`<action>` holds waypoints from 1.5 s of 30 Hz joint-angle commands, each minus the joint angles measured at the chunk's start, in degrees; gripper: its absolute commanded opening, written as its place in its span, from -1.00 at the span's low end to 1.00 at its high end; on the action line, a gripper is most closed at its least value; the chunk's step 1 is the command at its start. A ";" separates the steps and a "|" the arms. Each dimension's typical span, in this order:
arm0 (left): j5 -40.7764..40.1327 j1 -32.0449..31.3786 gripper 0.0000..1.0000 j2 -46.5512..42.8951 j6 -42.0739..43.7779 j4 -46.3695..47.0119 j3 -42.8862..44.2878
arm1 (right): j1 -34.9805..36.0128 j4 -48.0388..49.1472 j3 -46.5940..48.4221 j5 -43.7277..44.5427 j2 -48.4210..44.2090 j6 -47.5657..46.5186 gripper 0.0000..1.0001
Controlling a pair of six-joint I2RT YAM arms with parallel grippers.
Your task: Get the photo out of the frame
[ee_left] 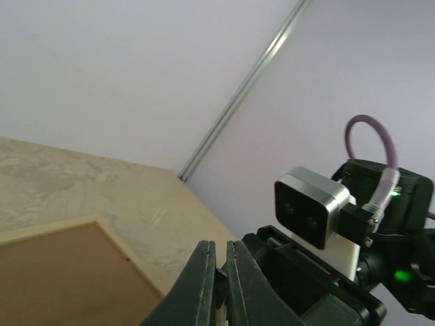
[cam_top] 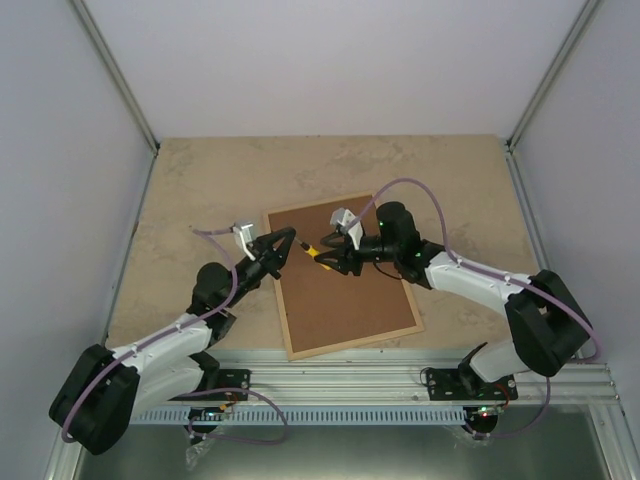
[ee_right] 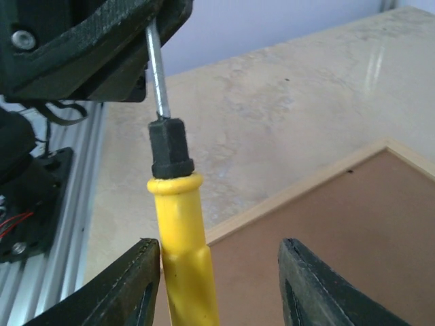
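1. The frame (cam_top: 355, 341) lies flat on the beige counter (cam_top: 200, 180), back side up and turned at a slant, with its near edge close to the arms' bases.
2. A brown backing board (cam_top: 345, 295) fills the frame. The photo cannot be seen in any view.
3. The two arms meet over the far left part of the board, each reaching in from its own side.
4. The left pincer (cam_top: 290, 240) is clamped narrow on the bare metal shaft of a screwdriver (cam_top: 314, 250). In the left wrist view its dark fingers (ee_left: 204, 285) stand almost together.
5. In the right wrist view the shaft runs up into the left pincer's tips. Below it come a black collar and then the yellow handle (ee_right: 180, 231).
6. The right pincer (cam_top: 328, 255) stands parted around that handle.
7. The handle sits right against the finger (ee_right: 129, 285) on the left of the right wrist view. A clear gap separates it from the other finger (ee_right: 319, 292), so the jaws do not pinch it.
8. Past those fingers the right wrist view shows a pale wooden rail of the frame (ee_right: 306, 183), with the brown board inside it and the counter outside.
9. The left wrist view shows one corner of the frame (ee_left: 95, 221) on the counter. It also shows the right arm's wrist camera (ee_left: 312, 210) just beyond the left pincer's tips.
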 commanded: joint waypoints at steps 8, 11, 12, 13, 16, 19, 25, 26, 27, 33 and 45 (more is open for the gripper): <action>5.58 0.32 -1.00 0.11 -2.17 19.15 -3.54 | 0.26 4.83 -1.48 -10.29 -1.34 -2.82 -0.16; 5.08 0.26 -1.00 1.33 -3.60 22.09 -4.29 | 0.51 5.85 -1.41 -10.75 -0.89 -2.46 -0.20; 4.68 0.28 -1.00 1.92 -4.28 23.83 -4.81 | 0.55 6.41 -1.46 -10.92 -0.79 -2.24 -0.21; 4.19 0.33 -1.00 2.52 -5.18 25.87 -5.39 | 0.64 7.23 -1.61 -11.01 -0.75 -1.84 -0.22; 2.71 0.31 -1.00 4.65 -7.34 30.86 -6.60 | 0.72 10.66 -2.58 -11.45 -0.80 -0.30 -0.26; 2.23 0.28 -1.00 5.95 -8.77 33.94 -7.26 | 1.20 12.86 -2.85 -11.29 -0.24 0.52 -0.32; 1.77 0.26 -1.00 5.57 -9.46 35.61 -7.94 | 2.00 13.22 -2.47 -11.19 1.21 1.39 -0.51; 1.65 0.26 -1.00 5.21 -9.39 35.49 -8.08 | 2.04 13.17 -2.54 -10.96 1.34 1.35 -0.59; 1.47 0.32 -1.00 4.90 -9.31 35.20 -8.14 | 2.04 13.03 -2.59 -10.61 1.21 1.35 -0.69; 0.00 0.31 -0.55 0.38 -7.97 26.07 -7.93 | 2.24 7.05 -0.52 -6.00 -0.27 -1.30 -0.99; -4.75 0.29 0.07 -3.25 -15.26 6.58 -6.31 | 7.77 -2.38 3.72 13.99 -2.32 -7.35 -0.99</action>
